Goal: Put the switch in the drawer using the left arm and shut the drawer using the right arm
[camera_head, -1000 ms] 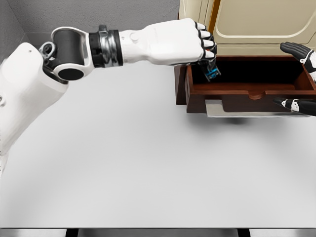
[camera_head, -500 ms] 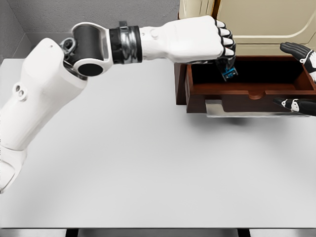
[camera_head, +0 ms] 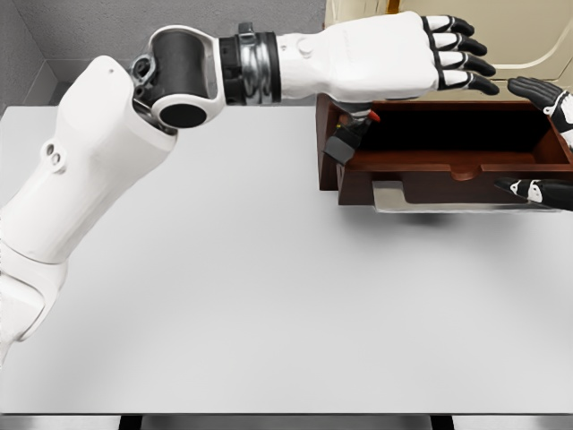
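Observation:
The brown wooden drawer (camera_head: 457, 167) stands pulled open from the cream cabinet (camera_head: 537, 40) at the back right. My left hand (camera_head: 412, 85) hovers over the drawer's left half with its fingers (camera_head: 461, 61) spread flat and open, holding nothing; its thumb (camera_head: 345, 143) hangs down by the drawer's left wall. The switch shows just under the hand, at the drawer's left end. My right hand (camera_head: 548, 143) waits open at the picture's right edge, its fingers straddling the drawer's right end without touching it.
The white table (camera_head: 269, 287) stretches out in front of the cabinet. A grey metal rail or plate (camera_head: 421, 199) sticks out under the drawer's front. Grey walls rise behind the table at the left.
My left hand has opened: the black and blue switch it held over the drawer is out of its fingers and now shows just under the hand. The hand rose and shifted right. The right hand stayed still.

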Robot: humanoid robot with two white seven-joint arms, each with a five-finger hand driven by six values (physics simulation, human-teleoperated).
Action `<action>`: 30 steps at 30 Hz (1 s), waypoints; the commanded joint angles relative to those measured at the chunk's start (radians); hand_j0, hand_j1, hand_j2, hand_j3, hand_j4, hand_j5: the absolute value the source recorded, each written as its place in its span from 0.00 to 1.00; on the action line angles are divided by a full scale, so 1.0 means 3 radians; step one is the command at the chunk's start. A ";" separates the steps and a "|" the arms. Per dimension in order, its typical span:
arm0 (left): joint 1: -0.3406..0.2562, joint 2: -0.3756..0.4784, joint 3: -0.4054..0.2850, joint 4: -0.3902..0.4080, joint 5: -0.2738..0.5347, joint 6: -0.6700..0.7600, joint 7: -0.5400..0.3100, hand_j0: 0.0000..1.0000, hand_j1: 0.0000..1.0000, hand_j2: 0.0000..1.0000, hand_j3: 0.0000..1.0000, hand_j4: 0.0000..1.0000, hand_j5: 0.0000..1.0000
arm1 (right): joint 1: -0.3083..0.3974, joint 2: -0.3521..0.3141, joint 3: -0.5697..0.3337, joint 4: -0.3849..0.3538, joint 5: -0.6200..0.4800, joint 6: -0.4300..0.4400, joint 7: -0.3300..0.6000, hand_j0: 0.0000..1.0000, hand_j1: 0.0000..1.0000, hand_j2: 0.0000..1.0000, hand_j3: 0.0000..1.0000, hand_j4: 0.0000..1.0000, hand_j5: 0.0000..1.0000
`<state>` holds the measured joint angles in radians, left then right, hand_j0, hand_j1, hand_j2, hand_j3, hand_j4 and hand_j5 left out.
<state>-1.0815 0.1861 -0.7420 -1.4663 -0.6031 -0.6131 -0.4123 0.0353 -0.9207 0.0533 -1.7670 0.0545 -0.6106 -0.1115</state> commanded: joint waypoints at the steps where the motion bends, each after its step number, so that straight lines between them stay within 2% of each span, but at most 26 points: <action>1: -0.0010 -0.0124 -0.0017 -0.0006 0.0006 0.0007 0.0004 1.00 1.00 1.00 1.00 1.00 1.00 | 0.0005 -0.0004 -0.0004 0.0000 -0.0018 -0.0001 -0.0002 1.00 1.00 1.00 1.00 1.00 1.00; 4: -0.0020 -0.0252 -0.0022 0.0004 -0.0081 0.0007 -0.0001 1.00 1.00 1.00 1.00 1.00 1.00 | 0.0000 -0.0004 0.0001 -0.0006 -0.0018 -0.0001 -0.0002 1.00 1.00 1.00 1.00 1.00 1.00; 8: -0.0148 -0.0298 -0.0027 -0.0001 -0.0112 0.0007 -0.0001 1.00 1.00 1.00 1.00 1.00 1.00 | 0.0000 -0.0004 -0.0004 0.0000 -0.0018 -0.0001 -0.0002 1.00 1.00 1.00 1.00 1.00 1.00; 11: -0.0199 -0.0273 -0.0027 -0.0016 -0.0086 0.0007 -0.0001 1.00 1.00 1.00 1.00 1.00 1.00 | 0.0000 -0.0004 0.0001 0.0000 -0.0018 -0.0001 -0.0002 1.00 1.00 1.00 1.00 1.00 1.00; 13: -0.0189 -0.0186 -0.0063 -0.0139 -0.0066 0.0007 -0.0001 1.00 1.00 1.00 1.00 1.00 1.00 | 0.0005 -0.0004 -0.0004 0.0000 -0.0018 -0.0001 -0.0002 1.00 1.00 1.00 1.00 1.00 1.00; 15: -0.0128 -0.0012 -0.0078 -0.0384 0.0006 0.0007 0.0004 1.00 1.00 1.00 1.00 1.00 1.00 | 0.0005 -0.0004 0.0001 0.0000 -0.0018 -0.0001 -0.0002 1.00 1.00 1.00 1.00 1.00 1.00; 17: -0.0067 0.0095 -0.0078 -0.0399 0.0179 0.0007 0.0004 1.00 1.00 1.00 1.00 1.00 1.00 | 0.0005 -0.0004 -0.0004 0.0000 -0.0018 -0.0001 -0.0002 1.00 1.00 1.00 1.00 1.00 1.00; 20: 0.0010 0.0423 -0.0053 -0.0527 0.0369 0.0007 0.0004 1.00 1.00 1.00 1.00 1.00 1.00 | 0.0005 -0.0004 -0.0004 0.0000 -0.0018 -0.0001 -0.0002 1.00 1.00 1.00 1.00 1.00 1.00; 27: 0.0230 0.1297 -0.0017 -0.0614 0.0926 0.0007 0.0009 1.00 1.00 1.00 1.00 1.00 1.00 | 0.0020 -0.0009 -0.0009 0.0000 -0.0023 -0.0001 -0.0007 1.00 1.00 1.00 1.00 1.00 1.00; 30: 0.0302 0.1558 0.0014 -0.0614 0.0952 0.0007 0.0024 1.00 1.00 1.00 1.00 1.00 1.00 | 0.0026 -0.0014 -0.0009 0.0000 -0.0038 -0.0001 -0.0007 1.00 1.00 1.00 1.00 1.00 1.00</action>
<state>-0.9864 0.5934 -0.7444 -1.6477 -0.3434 -0.6131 -0.4082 0.0460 -0.9230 0.0511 -1.7669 0.0512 -0.6106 -0.1129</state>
